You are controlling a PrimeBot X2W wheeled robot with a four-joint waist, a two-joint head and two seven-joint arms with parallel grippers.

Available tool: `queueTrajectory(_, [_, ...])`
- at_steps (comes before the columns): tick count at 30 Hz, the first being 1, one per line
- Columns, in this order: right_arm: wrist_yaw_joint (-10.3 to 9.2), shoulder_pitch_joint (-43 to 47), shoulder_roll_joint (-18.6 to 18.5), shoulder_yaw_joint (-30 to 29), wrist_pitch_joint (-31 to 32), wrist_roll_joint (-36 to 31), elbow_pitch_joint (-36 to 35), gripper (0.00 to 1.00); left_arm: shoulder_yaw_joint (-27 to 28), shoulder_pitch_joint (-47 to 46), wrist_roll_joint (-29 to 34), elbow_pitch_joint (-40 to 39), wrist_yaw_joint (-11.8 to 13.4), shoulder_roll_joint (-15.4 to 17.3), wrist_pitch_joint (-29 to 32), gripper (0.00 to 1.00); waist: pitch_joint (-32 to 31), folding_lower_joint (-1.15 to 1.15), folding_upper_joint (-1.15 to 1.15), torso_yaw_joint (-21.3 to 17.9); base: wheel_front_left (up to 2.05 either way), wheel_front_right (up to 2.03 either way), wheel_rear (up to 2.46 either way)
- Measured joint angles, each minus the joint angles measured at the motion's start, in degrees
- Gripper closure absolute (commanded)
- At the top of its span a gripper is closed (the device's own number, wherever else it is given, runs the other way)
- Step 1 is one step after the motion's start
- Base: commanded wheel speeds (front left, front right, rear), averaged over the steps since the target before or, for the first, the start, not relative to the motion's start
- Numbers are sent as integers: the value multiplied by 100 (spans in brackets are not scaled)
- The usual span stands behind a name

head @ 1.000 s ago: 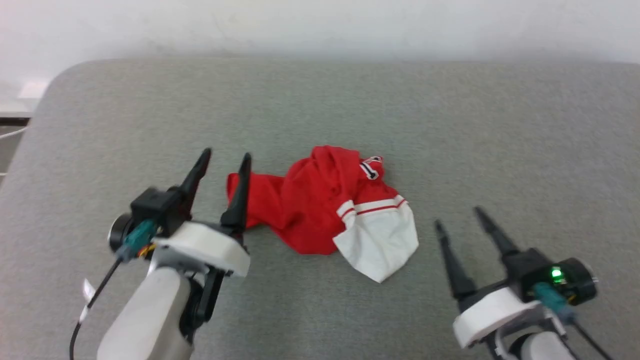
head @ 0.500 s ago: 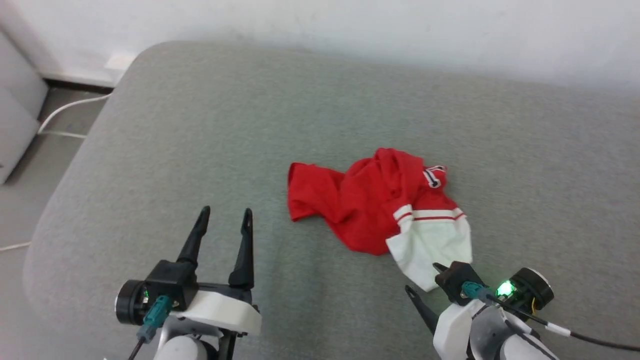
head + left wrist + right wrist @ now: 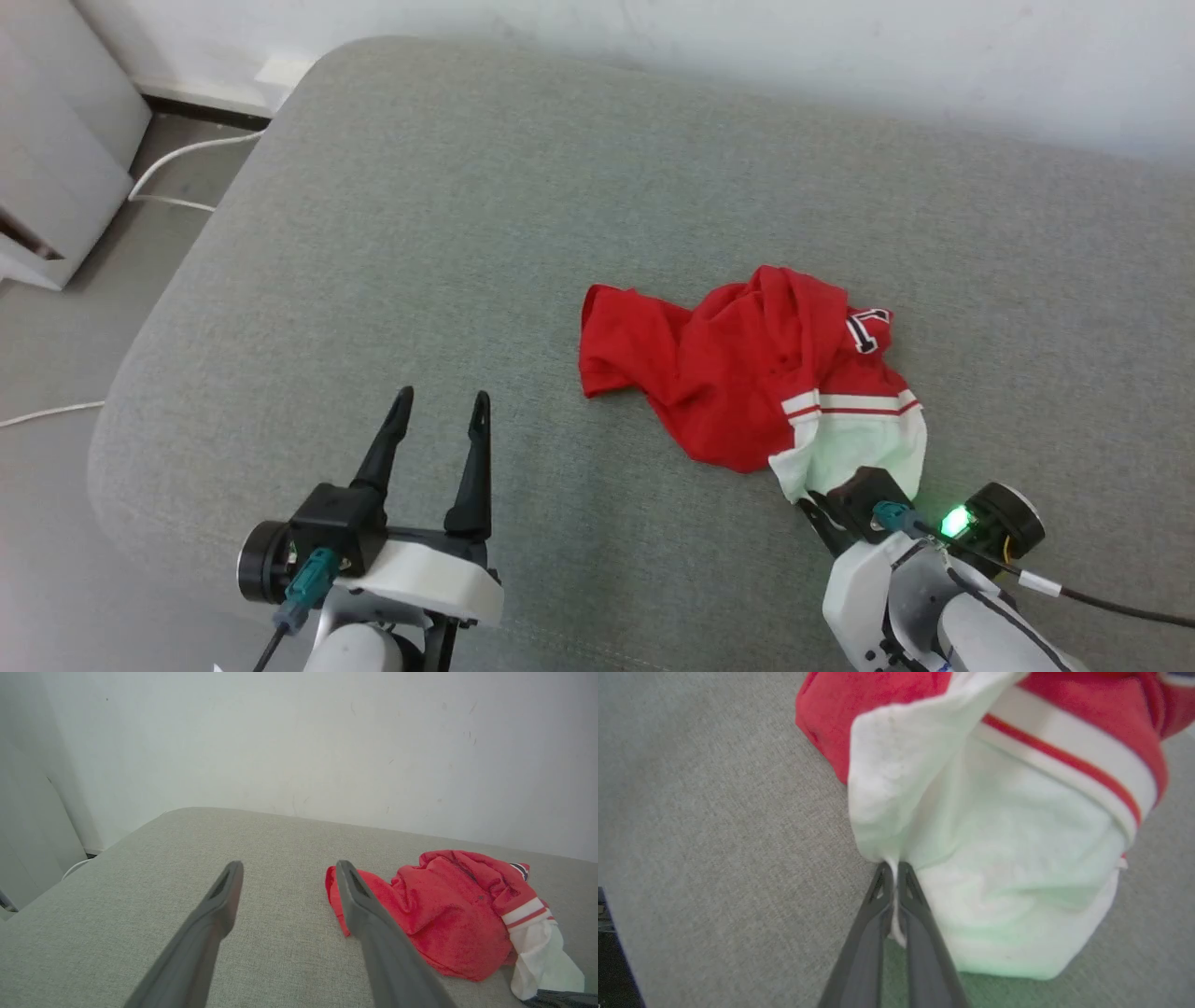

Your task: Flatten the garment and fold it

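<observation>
In the head view, a pale cabinet [image 3: 56, 187] stands on the floor at about 10 o'clock, with a white cable [image 3: 177, 159] trailing beside it. Both lie off the rounded edge of the grey cushion [image 3: 467, 233].

The left gripper [image 3: 442, 396] hovers at about 7 o'clock over the near part of the cushion. Its two dark fingers are spread wide and nothing is between them. In the left wrist view the left gripper [image 3: 288, 865] frames bare grey fabric. The garment [image 3: 444, 905] lies off at about 3 o'clock, its nearest red edge passing just behind the right-hand finger.

From the left gripper in the head view, the garment [image 3: 747, 383] sits at about 2 o'clock, apart from it. It is a crumpled red heap resting on the cushion right of centre. A flat red flap reaches toward 9 o'clock, a black, white-edged letter peeks out at 1 o'clock, and the white sleeve [image 3: 859, 443] with its red-and-white stripes hangs toward 5 o'clock.

The right gripper [image 3: 822, 509] meets the garment at that 5 o'clock corner, so the heap spreads away from it toward 11 o'clock. In the right wrist view the right gripper [image 3: 893, 865] has its fingers pressed together, pinching a fold of the white sleeve [image 3: 994, 835]. The cloth bunches upward from the tips toward 12 o'clock, and the striped seam and red body lie beyond at 1 o'clock. A green light [image 3: 954, 521] on that wrist tints the sleeve faintly green.
</observation>
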Motion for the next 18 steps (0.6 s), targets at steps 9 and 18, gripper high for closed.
queueTrajectory(9, [0, 229, 2, -315, 99, 1150, -1499, 100, 298, 62, 168, 63, -200, -98, 0, 0, -198, 0, 0, -380, 0, 0, 0])
queueTrajectory(18, [-2, 773, 165, -3138, 1424, 1564, -3148, 100, 458, 180, 310, 38, -309, -183, 0, 0, -381, 0, 0, -847, 0, 0, 0])
